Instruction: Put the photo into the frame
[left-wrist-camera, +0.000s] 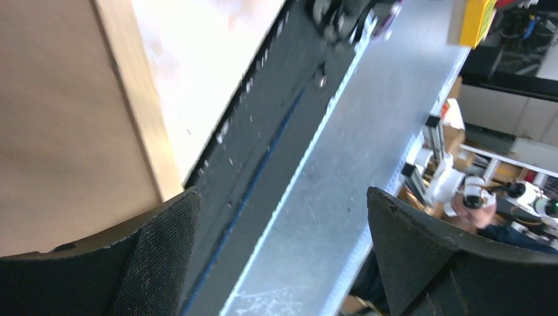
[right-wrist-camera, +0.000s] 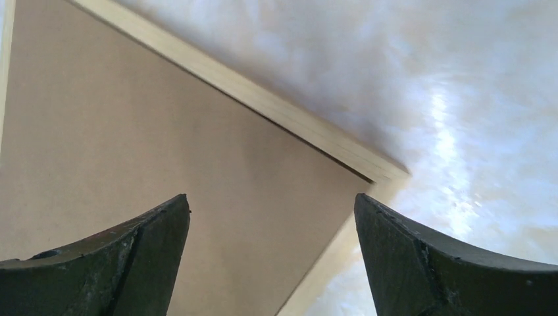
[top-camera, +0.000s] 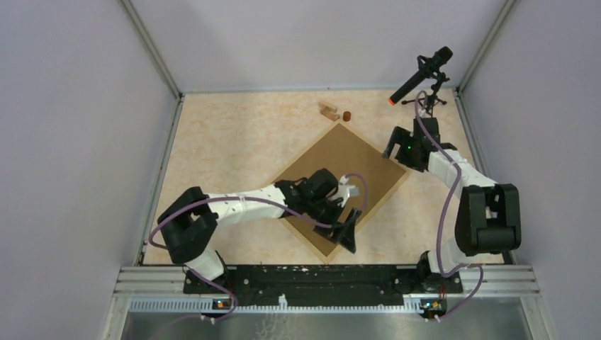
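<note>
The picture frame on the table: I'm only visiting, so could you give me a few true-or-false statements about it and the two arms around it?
1. The frame lies flat with its brown back facing up. True.
2. The sunflower photo lies in plain view next to it. False: no photo shows in any view.
3. The left tool is clamped shut. False: its jaws stand wide open, by the frame's near corner.
4. The right tool is open, at the frame's right corner. True.
5. The small wooden blocks sit on top of the frame. False: they lie on the table beyond its far corner, apart from it.
</note>
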